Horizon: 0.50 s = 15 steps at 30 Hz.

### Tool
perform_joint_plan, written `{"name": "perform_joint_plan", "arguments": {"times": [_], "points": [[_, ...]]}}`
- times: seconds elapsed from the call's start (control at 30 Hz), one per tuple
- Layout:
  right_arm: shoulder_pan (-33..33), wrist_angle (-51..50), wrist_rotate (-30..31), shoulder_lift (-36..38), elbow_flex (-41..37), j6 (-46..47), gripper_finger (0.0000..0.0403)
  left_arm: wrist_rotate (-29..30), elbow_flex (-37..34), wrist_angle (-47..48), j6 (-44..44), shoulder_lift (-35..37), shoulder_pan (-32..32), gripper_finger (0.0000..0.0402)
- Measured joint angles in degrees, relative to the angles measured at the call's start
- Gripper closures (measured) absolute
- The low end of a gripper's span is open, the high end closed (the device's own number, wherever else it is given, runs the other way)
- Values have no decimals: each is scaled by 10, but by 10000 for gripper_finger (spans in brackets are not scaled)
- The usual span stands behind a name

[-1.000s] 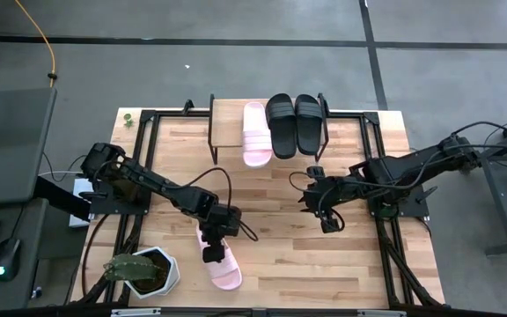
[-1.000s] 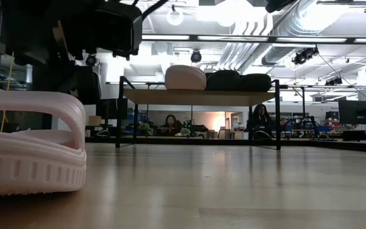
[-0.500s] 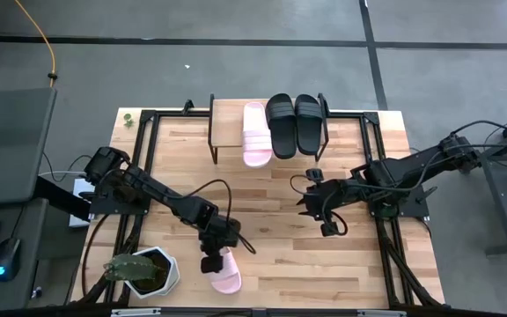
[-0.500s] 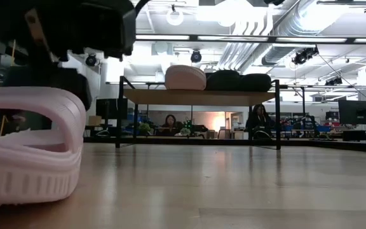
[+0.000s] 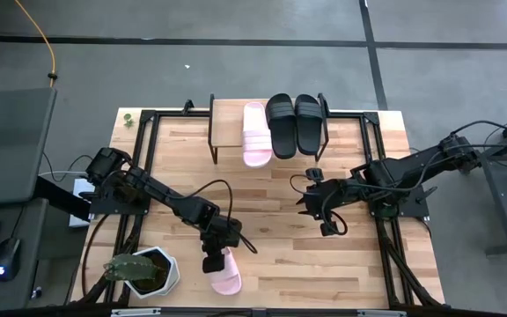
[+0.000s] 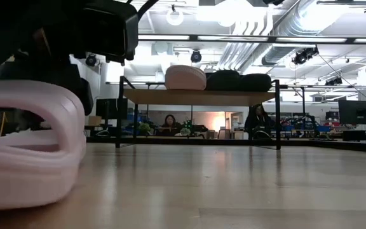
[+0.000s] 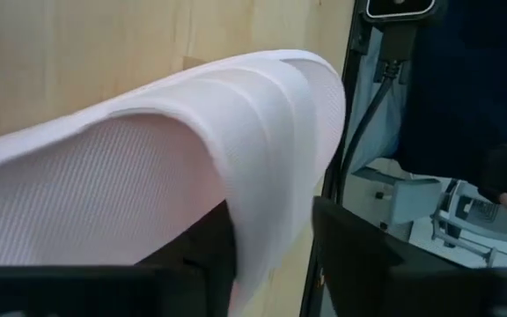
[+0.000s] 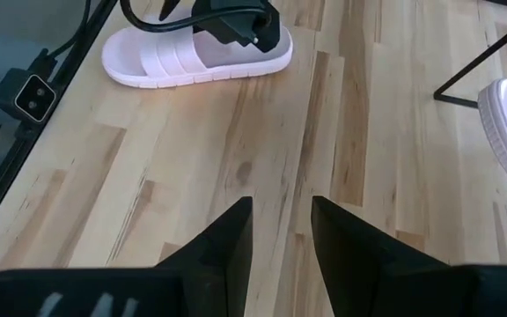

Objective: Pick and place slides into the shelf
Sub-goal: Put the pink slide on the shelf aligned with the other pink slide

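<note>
The last loose pink slide (image 5: 226, 275) lies flat on the tabletop (image 5: 271, 264), well apart from the shelf (image 5: 227, 123) at the opposite edge, just beside a potted plant (image 5: 143, 271) that stands on the side away from the right arm. The left tool (image 5: 211, 261) sits on its wide ribbed strap, and the wrist view shows one dark finger (image 7: 209, 255) under the strap arch and the other outside it, half-narrowed onto the strap; whether the grip is firm I cannot tell. To do this well, the fingers should seat fully on the strap before lifting, then rise straight up, clear of the plant. On the shelf a pink slide (image 5: 254, 132) and two black slides (image 5: 295, 123) already lie side by side; bare board remains beside the pink one. The right tool (image 5: 328, 222) waits midway, partly parted and empty.
</note>
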<state>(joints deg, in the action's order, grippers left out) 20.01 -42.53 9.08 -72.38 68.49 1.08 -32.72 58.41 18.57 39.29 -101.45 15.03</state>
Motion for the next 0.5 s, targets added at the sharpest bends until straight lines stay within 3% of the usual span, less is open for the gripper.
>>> {"name": "perform_joint_plan", "arguments": {"times": [0.37, 0.5], "points": [[0, 0, 2, 0, 0, 0, 292, -3, 0, -11, -5, 0, 0, 389], [0, 0, 3, 0, 0, -1, 292, -5, 0, -12, -9, 0, 0, 388]]}}
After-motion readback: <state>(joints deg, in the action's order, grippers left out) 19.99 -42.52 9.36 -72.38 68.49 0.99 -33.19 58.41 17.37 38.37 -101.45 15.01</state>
